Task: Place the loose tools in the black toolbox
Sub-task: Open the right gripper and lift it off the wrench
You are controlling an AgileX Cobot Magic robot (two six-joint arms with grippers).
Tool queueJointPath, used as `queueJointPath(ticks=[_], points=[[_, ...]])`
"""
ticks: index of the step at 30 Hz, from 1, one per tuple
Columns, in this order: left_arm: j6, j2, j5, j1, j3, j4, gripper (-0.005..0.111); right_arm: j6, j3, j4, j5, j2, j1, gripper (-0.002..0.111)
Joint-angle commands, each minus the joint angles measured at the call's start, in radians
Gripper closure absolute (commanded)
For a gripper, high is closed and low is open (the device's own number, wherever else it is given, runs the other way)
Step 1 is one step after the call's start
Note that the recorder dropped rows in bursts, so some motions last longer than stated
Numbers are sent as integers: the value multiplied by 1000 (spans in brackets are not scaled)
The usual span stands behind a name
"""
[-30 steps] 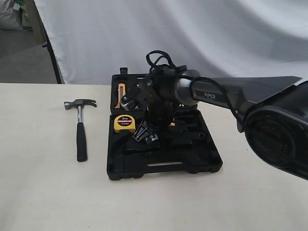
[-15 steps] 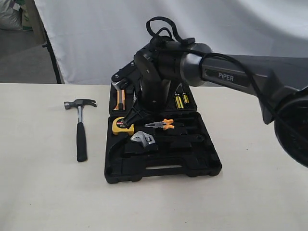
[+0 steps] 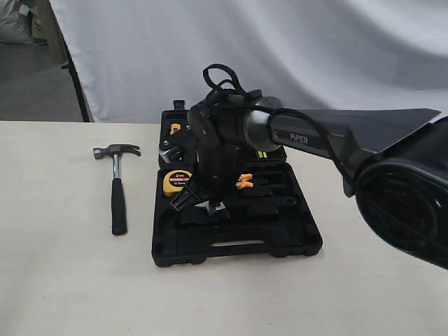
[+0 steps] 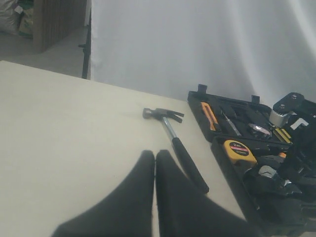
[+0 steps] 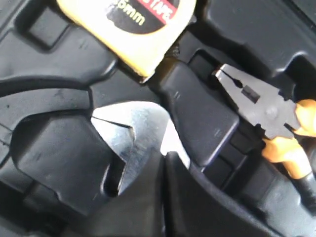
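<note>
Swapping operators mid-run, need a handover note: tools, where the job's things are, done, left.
Left tool: shut, empty, above the table, clear of the hammer.
Right tool: shut, holding nothing, tips at the wrench jaw inside the black toolbox.
Done: wrench lies in the toolbox.
Left: hammer, on the table left of the toolbox. Tape measure: in the toolbox.

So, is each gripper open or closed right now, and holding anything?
Left gripper: closed, empty.
Right gripper: closed, holding nothing, tips over the wrench.
</note>
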Motion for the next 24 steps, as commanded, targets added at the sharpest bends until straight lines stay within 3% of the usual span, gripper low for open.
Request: queueJointPath(ticks=[1, 15, 24], points=[[-5, -3, -7, 25, -3, 4, 106, -23, 14, 72, 39, -4, 16, 109], [-5, -3, -7, 25, -3, 4, 106, -126, 14, 44, 296, -271, 16, 109], [-5, -3, -7, 25, -3, 4, 106, -120, 16, 20, 296, -333, 14, 109]])
